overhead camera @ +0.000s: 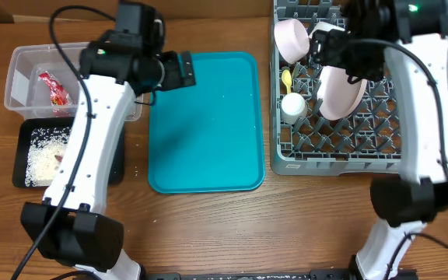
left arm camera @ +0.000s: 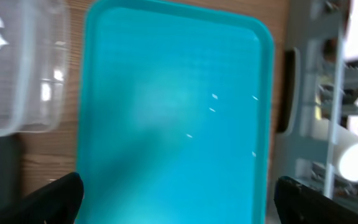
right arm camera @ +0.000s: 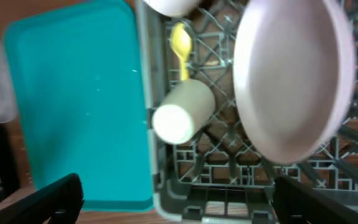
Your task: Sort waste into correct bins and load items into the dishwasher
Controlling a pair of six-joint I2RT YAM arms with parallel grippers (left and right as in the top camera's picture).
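Note:
My left gripper [left arm camera: 179,208] is open and holds nothing, hovering over the teal serving tray [left arm camera: 166,93], near its top left corner in the overhead view. A few white rice grains [left arm camera: 213,96] lie on that tray. The clear tub [overhead camera: 23,78] holds a red wrapper [overhead camera: 53,87]. The black tray [overhead camera: 23,132] holds white rice [overhead camera: 45,152]. My right gripper [right arm camera: 179,202] stands open and empty above the grey dish rack [right arm camera: 229,180]. In the rack are the white-pink plate [right arm camera: 291,74], a white cup [right arm camera: 179,115] on its side, the yellow spoon [right arm camera: 181,40] and a white bowl [overhead camera: 292,39].
The teal serving tray [overhead camera: 204,120] lies between the bins on the left and the dish rack [overhead camera: 341,148] on the right. Bare wooden table shows along the front edge. The arm bases stand at the front left and front right.

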